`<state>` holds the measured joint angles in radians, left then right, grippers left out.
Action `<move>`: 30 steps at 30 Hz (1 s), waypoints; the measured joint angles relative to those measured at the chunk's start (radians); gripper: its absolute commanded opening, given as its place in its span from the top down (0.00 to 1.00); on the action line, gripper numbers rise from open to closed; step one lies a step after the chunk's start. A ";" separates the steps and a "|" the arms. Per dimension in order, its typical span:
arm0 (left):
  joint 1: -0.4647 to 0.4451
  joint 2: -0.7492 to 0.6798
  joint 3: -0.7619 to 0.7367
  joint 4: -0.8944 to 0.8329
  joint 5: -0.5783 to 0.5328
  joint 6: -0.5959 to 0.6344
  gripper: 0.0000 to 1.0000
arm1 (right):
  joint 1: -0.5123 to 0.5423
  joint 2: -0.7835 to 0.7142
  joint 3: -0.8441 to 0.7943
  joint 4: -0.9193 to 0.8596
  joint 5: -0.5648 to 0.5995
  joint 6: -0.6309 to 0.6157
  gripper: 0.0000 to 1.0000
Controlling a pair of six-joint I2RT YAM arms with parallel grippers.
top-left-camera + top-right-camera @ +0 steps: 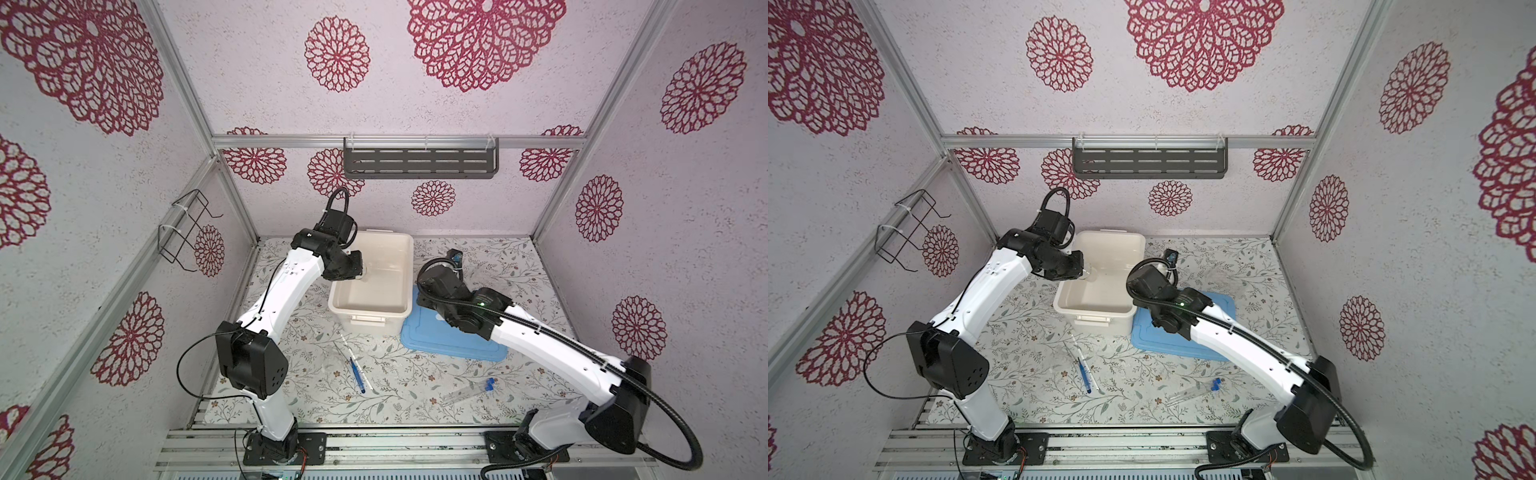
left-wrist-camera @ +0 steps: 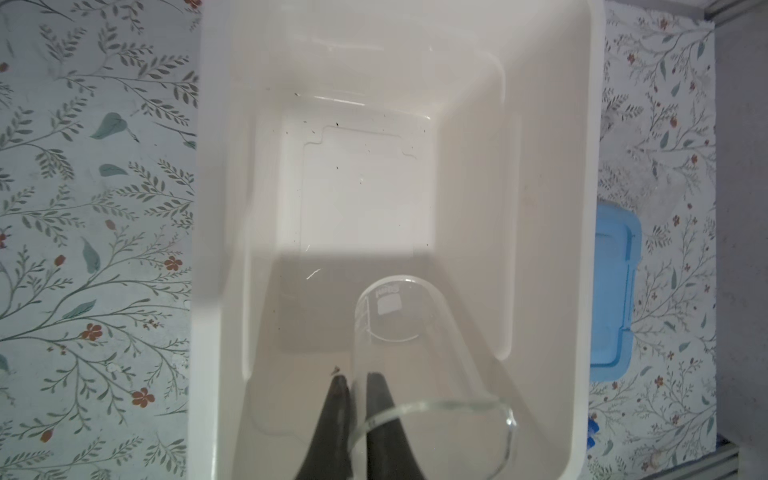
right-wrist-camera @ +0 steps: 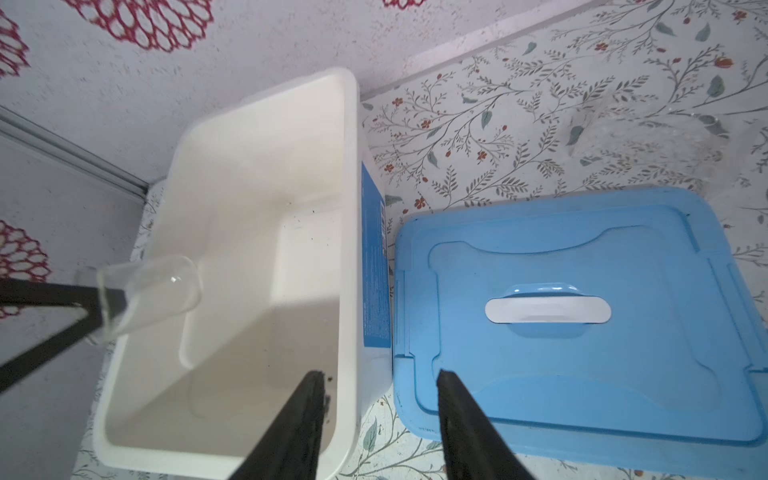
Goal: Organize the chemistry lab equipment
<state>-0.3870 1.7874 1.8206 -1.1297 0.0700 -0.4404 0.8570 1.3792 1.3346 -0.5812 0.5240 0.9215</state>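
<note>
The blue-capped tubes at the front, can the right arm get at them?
Probably yes: the right gripper is open and empty, and the blue-capped tubes lie uncovered on its side, though it must fold back.

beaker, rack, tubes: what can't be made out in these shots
Beaker print: blurred in the left wrist view, unreadable.
Rack: clear and blurred in the right wrist view; shape lost against the mat.
Tubes: too small in both top views to see contents.
Right claw: hidden under its own arm in both top views.
</note>
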 measured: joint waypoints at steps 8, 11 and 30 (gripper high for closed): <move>-0.079 0.088 0.023 -0.059 0.000 0.072 1.00 | -0.163 -0.244 -0.179 0.011 -0.036 -0.074 0.41; -0.109 0.138 0.038 -0.051 0.006 0.090 1.00 | -0.199 -0.283 -0.202 0.002 -0.056 -0.103 0.40; -0.180 0.307 -0.087 0.099 0.029 0.132 1.00 | -0.249 -0.353 -0.211 -0.023 -0.116 -0.154 0.40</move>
<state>-0.5674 2.0945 1.7332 -1.0309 0.0990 -0.3084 0.6075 1.0264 1.1236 -0.6044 0.4076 0.7677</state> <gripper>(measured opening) 0.093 0.601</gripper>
